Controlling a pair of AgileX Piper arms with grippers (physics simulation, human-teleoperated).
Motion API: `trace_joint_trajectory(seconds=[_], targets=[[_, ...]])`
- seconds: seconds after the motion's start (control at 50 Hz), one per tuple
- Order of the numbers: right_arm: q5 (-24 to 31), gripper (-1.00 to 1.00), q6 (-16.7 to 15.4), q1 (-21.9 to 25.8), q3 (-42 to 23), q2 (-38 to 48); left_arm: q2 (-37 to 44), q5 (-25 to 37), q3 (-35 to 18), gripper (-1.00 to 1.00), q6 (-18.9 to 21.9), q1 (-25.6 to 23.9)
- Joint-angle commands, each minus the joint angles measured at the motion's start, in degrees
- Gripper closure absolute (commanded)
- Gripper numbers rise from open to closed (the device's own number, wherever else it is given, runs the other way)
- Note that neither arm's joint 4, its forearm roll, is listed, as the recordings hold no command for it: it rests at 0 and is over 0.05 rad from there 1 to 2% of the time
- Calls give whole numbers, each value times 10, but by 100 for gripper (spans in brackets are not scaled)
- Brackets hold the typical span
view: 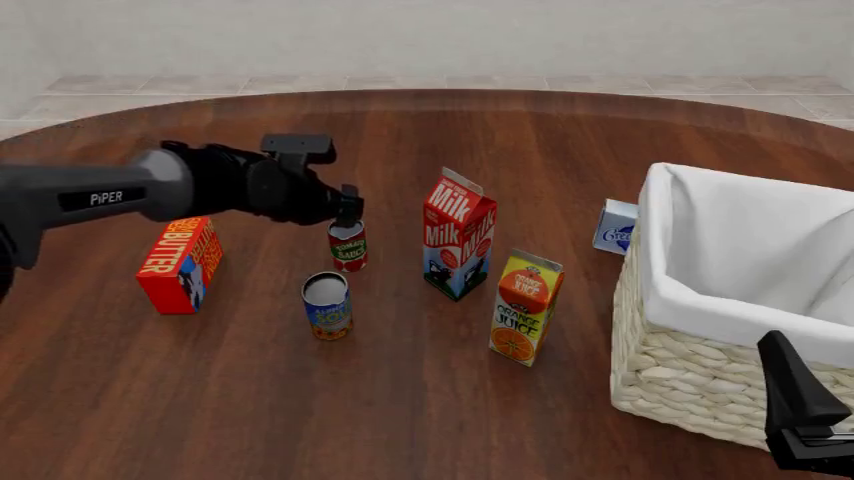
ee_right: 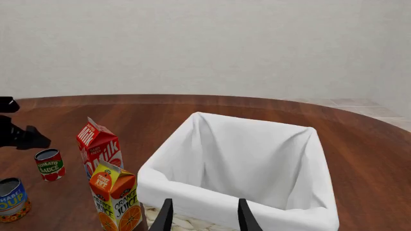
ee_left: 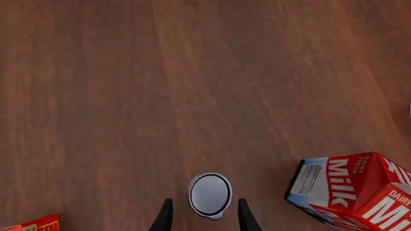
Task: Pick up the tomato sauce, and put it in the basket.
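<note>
Tomato sauce point(view: 348, 244) stands upright on the table point(view: 174, 400), left of the milk carton point(view: 457, 240) and just beyond the other can point(view: 327, 305), the blue and orange one nearer to us. We have the left claw point(view: 350, 206) hanging directly above it, its fingers point(ee_left: 165, 216) spread apart and holding nothing; in the left wrist view the grey lid sits between the two tips, a little off-centre toward one side. We judge the grasp as not yet made, the can untouched.

Our main worry is that offset: if we descend as we are, one finger could land on the rim and tip the can or push it toward the milk carton. A shallow grip on the smooth round wall could let it slip during the lift. Carrying it right toward the basket point(view: 694, 380), we must clear the milk carton and the orange juice carton point(view: 523, 306), either of which a low can would topple. The butter box point(view: 178, 264) lies close beside the arm on the left.

Our right claw point(ee_right: 202, 216) hovers released over the near rim of the basket, possibly in the way of the drop.
</note>
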Motion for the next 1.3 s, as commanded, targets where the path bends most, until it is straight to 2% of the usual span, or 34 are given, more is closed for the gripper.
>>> trace_joint_trajectory(seconds=[0.02,1.02,1.08,1.3], targets=[[0,-100,0,0,0,0,12,3,-8,-100,3,1],[0,-100,0,0,0,0,62,16,-46,-100,-16,-10],[0,-100,0,0,0,0,65,19,-48,-100,-28,-10],[0,-100,0,0,0,0,72,20,-51,-100,-24,-6]])
